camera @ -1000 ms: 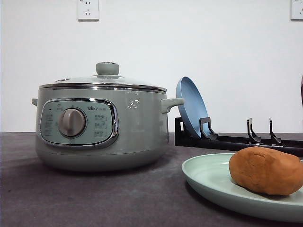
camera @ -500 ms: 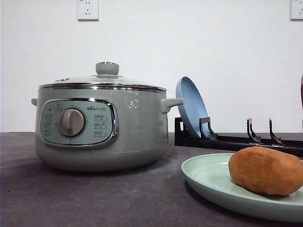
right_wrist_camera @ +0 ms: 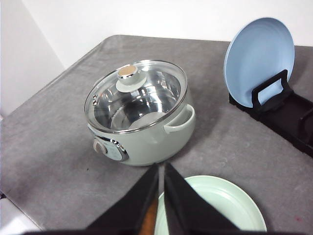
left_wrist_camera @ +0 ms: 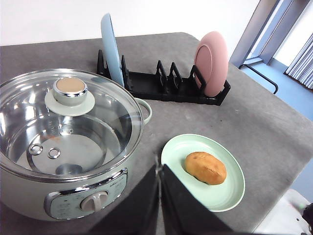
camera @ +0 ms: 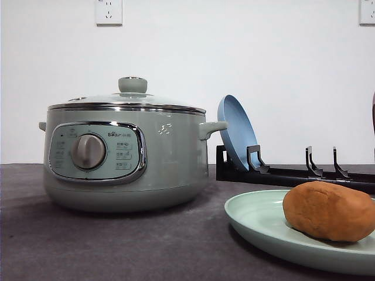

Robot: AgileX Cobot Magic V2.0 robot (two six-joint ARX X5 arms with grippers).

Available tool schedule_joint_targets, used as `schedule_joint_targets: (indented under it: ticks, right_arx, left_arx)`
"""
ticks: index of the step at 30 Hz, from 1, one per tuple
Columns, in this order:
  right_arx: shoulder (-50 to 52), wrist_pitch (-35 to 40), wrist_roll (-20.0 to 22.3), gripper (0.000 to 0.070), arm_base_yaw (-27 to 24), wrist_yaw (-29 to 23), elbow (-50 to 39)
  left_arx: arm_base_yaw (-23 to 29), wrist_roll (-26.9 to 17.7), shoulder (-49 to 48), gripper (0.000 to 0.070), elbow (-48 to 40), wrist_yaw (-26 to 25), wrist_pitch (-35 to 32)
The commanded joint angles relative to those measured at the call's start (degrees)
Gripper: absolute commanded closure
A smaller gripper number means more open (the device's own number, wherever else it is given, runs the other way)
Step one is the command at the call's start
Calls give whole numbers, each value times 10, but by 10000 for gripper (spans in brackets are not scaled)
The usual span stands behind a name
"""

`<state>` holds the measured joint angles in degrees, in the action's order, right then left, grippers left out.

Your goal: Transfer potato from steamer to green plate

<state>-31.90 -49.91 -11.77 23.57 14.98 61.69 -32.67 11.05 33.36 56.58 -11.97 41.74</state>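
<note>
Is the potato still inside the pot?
No, out. The potato lies on the green plate, and the steamer looks empty through its closed glass lid.

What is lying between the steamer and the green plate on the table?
Nothing: in the left wrist view, bare grey table separates the steamer from the green plate, which holds the potato.

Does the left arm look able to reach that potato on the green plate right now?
Probably yes. The potato lies uncovered on the green plate, with clear space between it and the left gripper. The jaws look shut, so they would have to open first.
</note>
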Motion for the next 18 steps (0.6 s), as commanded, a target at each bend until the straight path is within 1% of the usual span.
schedule_joint_targets:
  ticks: [1,9,11,13,18]
  right_arx:
    - [-2,7,6,693,3,0,7]
    - [-2,7,6,693,3,0,7]
    - [-2,7,6,693,3,0,7]
    - [-2,7,6,693,3,0,7]
    - [-2,7,6,693,3,0,7]
  left_arx:
    - [-4,-9,3,700,6,-1,-7]
    - [-4,-9,2,700,4,-1,-7]
    - [3,-9,-7,700,-8,-1,-14]
    - [22,-9,-21,700,-42,-1,-53]
    - [100,-41,-93,700,-199,-1,-218]
